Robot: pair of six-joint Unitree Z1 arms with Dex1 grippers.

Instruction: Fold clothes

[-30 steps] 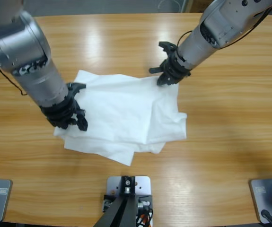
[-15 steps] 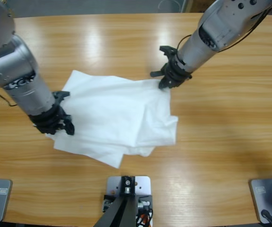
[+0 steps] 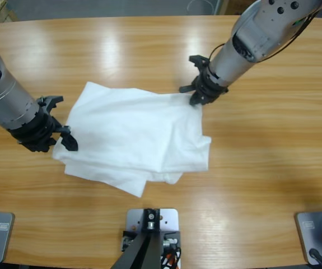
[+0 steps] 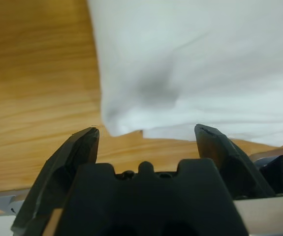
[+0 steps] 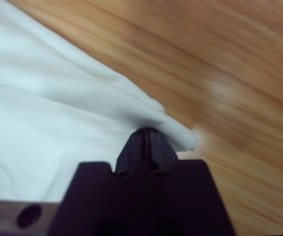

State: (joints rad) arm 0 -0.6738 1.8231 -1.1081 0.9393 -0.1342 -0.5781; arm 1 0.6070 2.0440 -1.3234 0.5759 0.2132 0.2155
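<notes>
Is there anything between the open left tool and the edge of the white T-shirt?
Nothing separates the left tool from the T-shirt, in the left wrist view.

Legible text, labels, brands, numbers, signs: none. White T-shirt (image 3: 133,134): plain fabric on every visible fold, no print or neck label in sight. Wooden table (image 3: 261,168): bare grain, unmarked. Arm casings: no readable marking in the high view or either wrist view.
</notes>
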